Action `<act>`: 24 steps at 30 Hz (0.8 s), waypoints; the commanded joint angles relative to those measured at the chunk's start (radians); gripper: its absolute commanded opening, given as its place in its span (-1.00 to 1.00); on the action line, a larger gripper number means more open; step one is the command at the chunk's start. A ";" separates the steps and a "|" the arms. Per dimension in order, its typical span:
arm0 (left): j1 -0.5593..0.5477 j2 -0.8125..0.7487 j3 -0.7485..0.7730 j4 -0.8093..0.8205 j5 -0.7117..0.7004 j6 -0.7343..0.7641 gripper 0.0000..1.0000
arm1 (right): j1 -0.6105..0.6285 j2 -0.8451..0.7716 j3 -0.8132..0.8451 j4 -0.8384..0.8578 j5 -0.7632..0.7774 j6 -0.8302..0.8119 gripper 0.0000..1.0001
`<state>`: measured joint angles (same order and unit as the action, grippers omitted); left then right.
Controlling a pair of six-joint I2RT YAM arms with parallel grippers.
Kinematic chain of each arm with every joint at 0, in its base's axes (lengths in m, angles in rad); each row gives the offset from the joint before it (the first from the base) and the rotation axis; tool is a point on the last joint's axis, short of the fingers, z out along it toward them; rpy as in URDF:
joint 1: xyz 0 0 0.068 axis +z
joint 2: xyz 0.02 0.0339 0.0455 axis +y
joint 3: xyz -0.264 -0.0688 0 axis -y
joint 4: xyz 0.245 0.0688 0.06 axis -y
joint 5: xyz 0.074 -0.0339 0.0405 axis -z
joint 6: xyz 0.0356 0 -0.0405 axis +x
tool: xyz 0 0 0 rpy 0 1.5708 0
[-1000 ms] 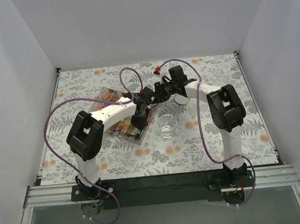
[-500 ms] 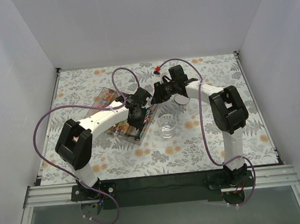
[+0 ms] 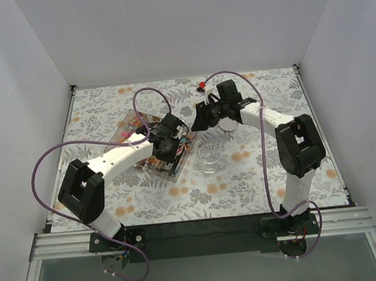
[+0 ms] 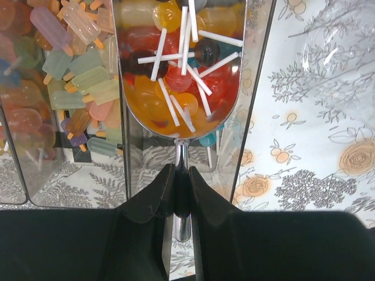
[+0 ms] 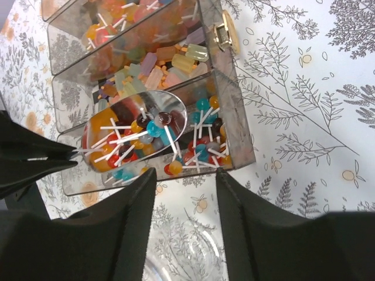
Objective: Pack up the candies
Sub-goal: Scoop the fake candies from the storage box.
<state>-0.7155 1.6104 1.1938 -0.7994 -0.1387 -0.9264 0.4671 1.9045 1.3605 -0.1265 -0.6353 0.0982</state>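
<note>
A: State of the left gripper [image 4: 181,175]?

B: Clenched on the thin handle of the metal scoop [image 4: 181,155], jaws pinched flat to either side. Loaded bowl ahead of the jaws, at the end compartment of the clear box [image 5: 234,111]; resting in it or raised just above, not clear.

A: Load?

B: Small round lollipops [image 4: 176,82] in orange, red and blue, white sticks lying crosswise. More of the same loose in that compartment beneath; pastel ice-lolly-shaped candies [image 4: 82,64] in the compartment alongside.

A: Handling?

B: Judged light, hard and glossy, so prone to roll and slide on metal. Sticks likely to snag and overhang the rim. Too small and too many to pinch singly. Hold at the scoop handle only; keep the bowl level, tip slowly.

A: Right gripper [image 5: 186,175]?

B: Released, jaws apart, grasping nothing. Poised beside the box, above the clear cup [image 3: 210,157] on the flowered tabletop [image 3: 276,179].

A: Risk?

B: Probably spillage past the cup mouth.
</note>
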 commanded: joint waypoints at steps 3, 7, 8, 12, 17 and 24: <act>0.002 -0.113 0.000 0.013 0.030 0.081 -1.00 | -0.005 -0.146 -0.057 -0.054 0.049 -0.023 0.14; 0.002 -0.142 0.023 -0.014 0.082 0.123 -1.00 | -0.021 -0.237 -0.110 -0.128 0.121 -0.023 0.33; 0.002 -0.147 0.029 -0.021 0.093 0.127 -1.00 | -0.024 -0.280 -0.122 -0.152 0.132 -0.025 0.40; -0.001 -0.161 0.065 -0.079 0.137 0.150 -1.00 | -0.036 -0.387 -0.205 -0.220 0.203 -0.017 0.44; -0.022 -0.179 0.102 -0.135 0.209 0.193 -1.00 | -0.042 -0.541 -0.314 -0.255 0.270 0.008 0.44; -0.084 -0.187 0.115 -0.155 0.194 0.233 -1.00 | -0.048 -0.702 -0.455 -0.259 0.361 0.037 0.45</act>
<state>-0.7704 1.4807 1.2762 -0.9398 0.0380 -0.7357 0.4248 1.2434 0.9318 -0.3779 -0.3305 0.1192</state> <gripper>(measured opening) 0.120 0.721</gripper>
